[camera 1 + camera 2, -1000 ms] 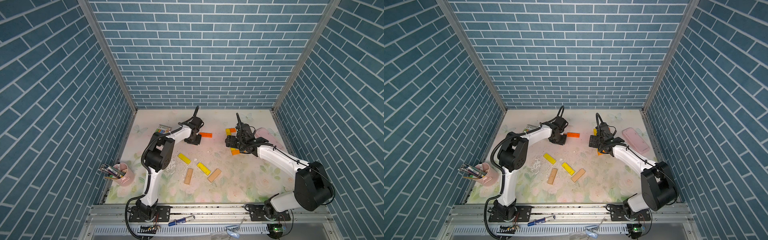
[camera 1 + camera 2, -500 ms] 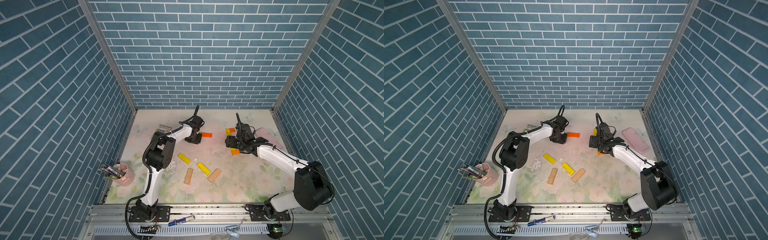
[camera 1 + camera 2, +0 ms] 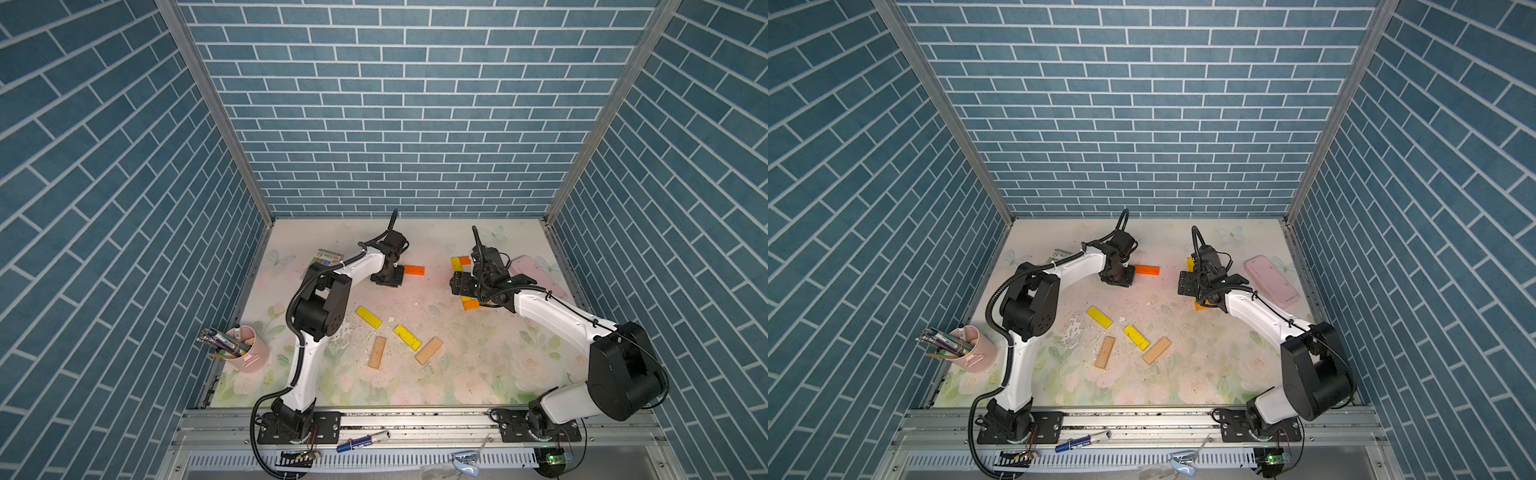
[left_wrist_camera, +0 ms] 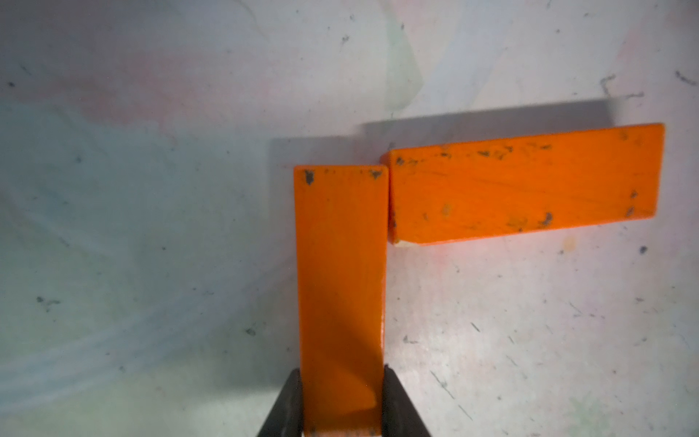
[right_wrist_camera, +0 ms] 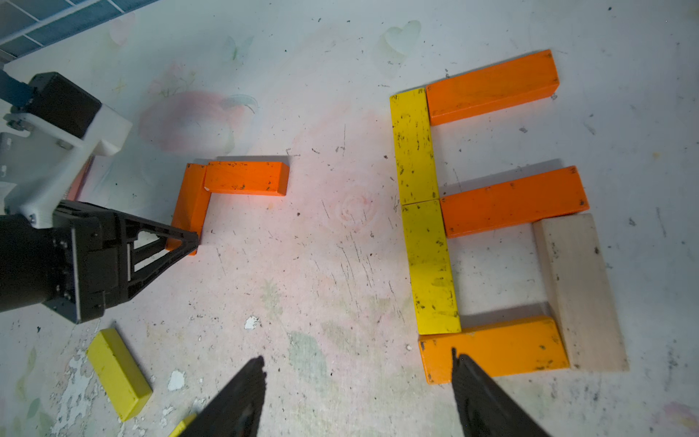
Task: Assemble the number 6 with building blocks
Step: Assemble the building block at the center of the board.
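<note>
Nothing has visibly moved: the left gripper (image 4: 342,370), clamped on the held orange block (image 4: 340,265), should square it against the lying orange block (image 4: 525,185) before release, while the right gripper (image 5: 356,355) stands wide open, empty.

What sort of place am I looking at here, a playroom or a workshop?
Probably a robot test booth: a left arm and right arm bolted to a metal rail, brick-patterned panels boxing in a small table of wooden blocks.

Building blocks (image 3: 456,263) mostly hidden under right arm (image 3: 552,311), both top views
</note>
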